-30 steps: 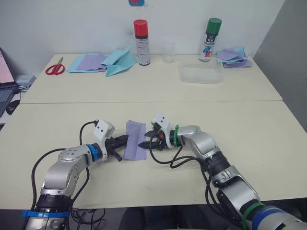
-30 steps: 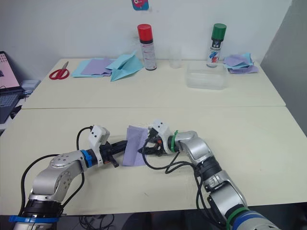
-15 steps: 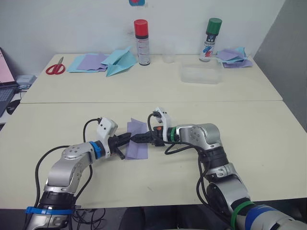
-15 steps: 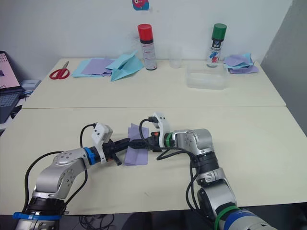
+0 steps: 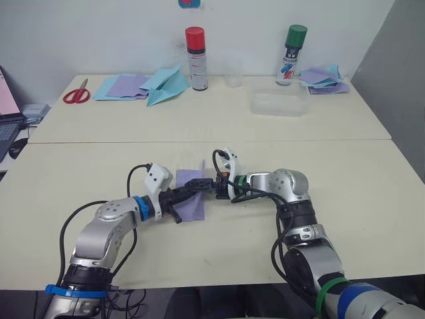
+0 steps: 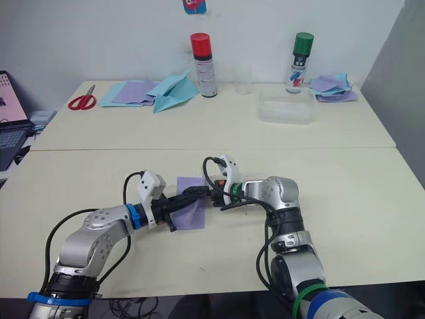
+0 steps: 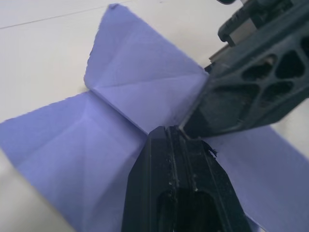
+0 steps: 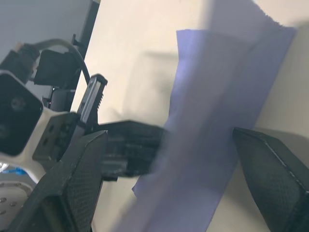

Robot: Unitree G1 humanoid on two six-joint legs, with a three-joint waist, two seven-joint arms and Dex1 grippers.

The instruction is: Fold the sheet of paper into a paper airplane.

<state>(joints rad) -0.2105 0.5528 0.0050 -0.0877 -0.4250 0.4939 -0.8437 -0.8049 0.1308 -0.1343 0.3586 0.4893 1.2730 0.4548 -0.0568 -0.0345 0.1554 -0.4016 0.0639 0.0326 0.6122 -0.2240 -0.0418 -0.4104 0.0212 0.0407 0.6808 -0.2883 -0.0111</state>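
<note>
Lavender paper, the sheet of paper (image 5: pixel 191 201), lay on the near desk (image 5: pixel 372 199) between the two arms, creased but far from a finished dart. One flap stood raised along its right edge; the rest lay flat. In my judgement only early folds were made, with the wings and the final centre fold still outstanding.

The left gripper (image 5: pixel 192 190) reached in from the left over the sheet, its fingers clenched together with the tips pressed onto the paper. The right gripper (image 5: pixel 211 187) came in from the right, fingers spread wide apart and grasping nothing, its tips meeting the left gripper's above the sheet.

The left wrist view showed what the head views did not: crease lines fanning from a central point and the raised triangular flap. The right wrist view showed the wide gap between the right fingers (image 8: pixel 72 193), with the sheet lying across it.
</note>
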